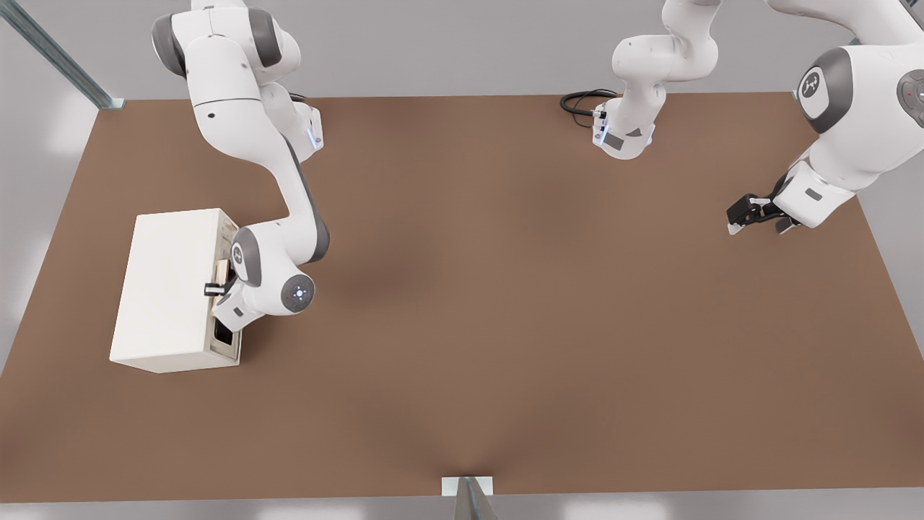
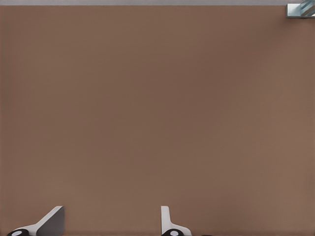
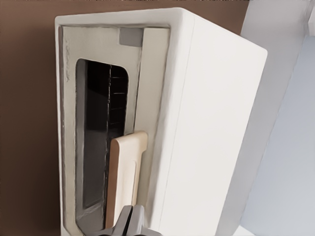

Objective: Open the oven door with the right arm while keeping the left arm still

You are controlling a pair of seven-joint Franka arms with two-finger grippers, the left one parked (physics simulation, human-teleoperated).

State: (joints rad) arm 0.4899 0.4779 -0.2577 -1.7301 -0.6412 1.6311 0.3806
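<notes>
The cream box oven [image 1: 173, 289] lies on the brown table [image 1: 505, 325] at the front view's left. Its oven door [image 1: 232, 352] faces the front view's right. In the right wrist view the oven door [image 3: 150, 73] sits flush in the box, with a dark glass window [image 3: 98, 137] and a pale bar handle [image 3: 125, 177]. The right arm [image 1: 289, 180] reaches down to the door. Its gripper [image 1: 214, 289] is at the door's upper edge, right beside the handle [image 1: 222, 273]. The gripper [image 3: 131, 222] is shut, its fingers pressed together at the handle's end with nothing between them.
The other arm [image 1: 830, 144] hangs over the table's far right, its gripper [image 1: 751, 215] above the surface. A black cable [image 1: 585, 105] loops at the back edge by that arm's base. Metal frame posts stand at the back left corner [image 1: 108, 101] and front middle [image 1: 469, 495].
</notes>
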